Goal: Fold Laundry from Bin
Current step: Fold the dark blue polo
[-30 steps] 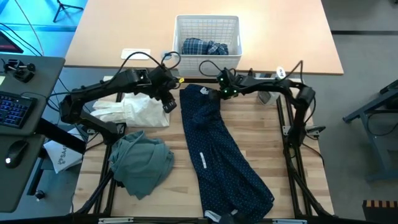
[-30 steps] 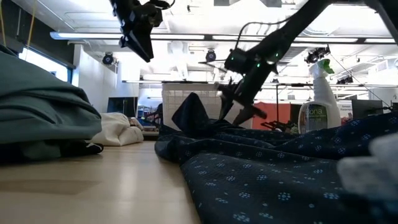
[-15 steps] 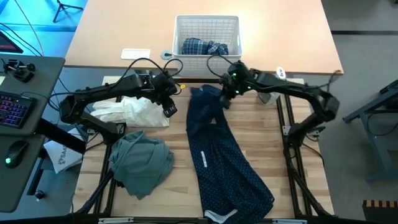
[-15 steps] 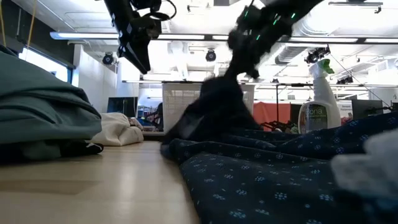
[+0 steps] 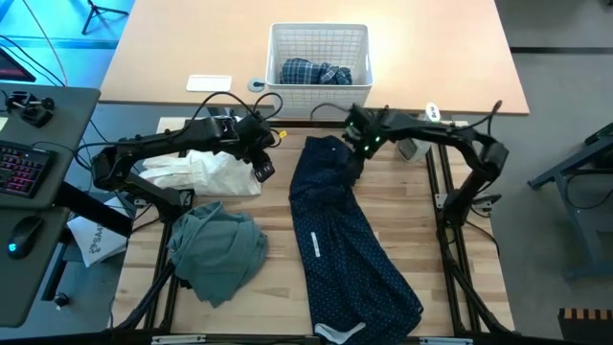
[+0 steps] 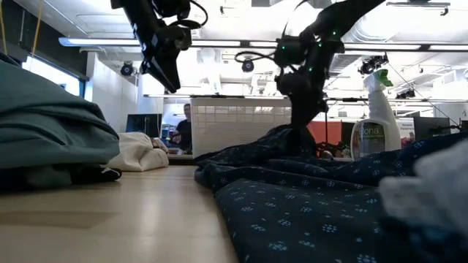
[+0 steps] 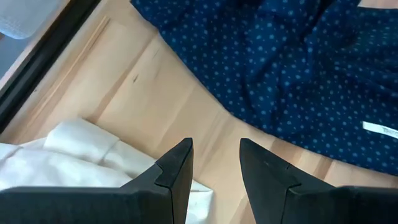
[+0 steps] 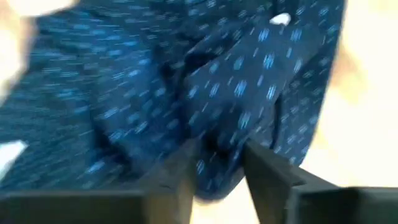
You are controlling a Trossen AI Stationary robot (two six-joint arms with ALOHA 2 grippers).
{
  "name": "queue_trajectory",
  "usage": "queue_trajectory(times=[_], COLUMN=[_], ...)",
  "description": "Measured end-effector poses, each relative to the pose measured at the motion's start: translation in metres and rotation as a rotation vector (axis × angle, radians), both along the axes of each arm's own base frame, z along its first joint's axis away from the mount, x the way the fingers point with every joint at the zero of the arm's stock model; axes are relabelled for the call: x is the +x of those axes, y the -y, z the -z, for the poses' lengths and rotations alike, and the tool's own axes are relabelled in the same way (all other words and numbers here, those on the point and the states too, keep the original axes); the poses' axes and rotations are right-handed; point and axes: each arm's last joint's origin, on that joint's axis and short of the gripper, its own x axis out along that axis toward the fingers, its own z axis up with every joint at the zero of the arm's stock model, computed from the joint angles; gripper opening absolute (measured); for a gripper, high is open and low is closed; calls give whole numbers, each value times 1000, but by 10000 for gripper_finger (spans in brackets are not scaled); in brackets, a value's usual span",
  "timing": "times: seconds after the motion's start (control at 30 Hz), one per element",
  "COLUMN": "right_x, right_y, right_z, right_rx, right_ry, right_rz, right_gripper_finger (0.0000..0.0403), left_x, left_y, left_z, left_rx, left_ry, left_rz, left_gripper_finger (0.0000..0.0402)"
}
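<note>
1. Navy dotted trousers (image 5: 345,240): spread lengthwise down the middle of the wooden table (image 5: 278,278), from the far edge at 12 o'clock to the near edge at 6 o'clock; far end rumpled.
2. Right gripper (image 5: 356,151): at the trousers' far end, toward 1 o'clock of the table's centre. In the right wrist view its fingers (image 8: 174,180) stand apart with dotted cloth bunched in the gap; whether they pinch it cannot be told.
3. Left gripper (image 5: 261,169): raised above the table, at 9 o'clock of the trousers' far end. Left wrist view shows the fingers (image 7: 177,171) apart, nothing between them, over bare wood beside the white cloth (image 5: 215,172).
4. White cloth: crumpled at 10 o'clock on the table.
5. Grey-green top (image 5: 218,251): heaped at 8 o'clock, near the table's left edge.
6. Bin (image 5: 321,36): on the lighter table beyond, at 12 o'clock; the blue-white plaid shirt (image 5: 316,72) lies inside.
</note>
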Motion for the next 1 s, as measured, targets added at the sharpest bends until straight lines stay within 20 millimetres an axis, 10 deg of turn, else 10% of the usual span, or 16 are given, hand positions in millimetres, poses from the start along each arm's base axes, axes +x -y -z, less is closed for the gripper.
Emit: queue_trajectory(times=[0.37, 1.0], right_x=[-29, 18], right_y=[54, 54], right_z=[-10, 84], right_rx=[77, 57], right_ry=[-50, -223], right_rz=[454, 200], right_gripper_finger=[228, 84], left_x=[0, 0], left_y=[0, 0], left_z=[0, 0], left_rx=[-7, -10], left_ry=[3, 5], left_rz=[-4, -12], left_gripper_finger=[117, 117])
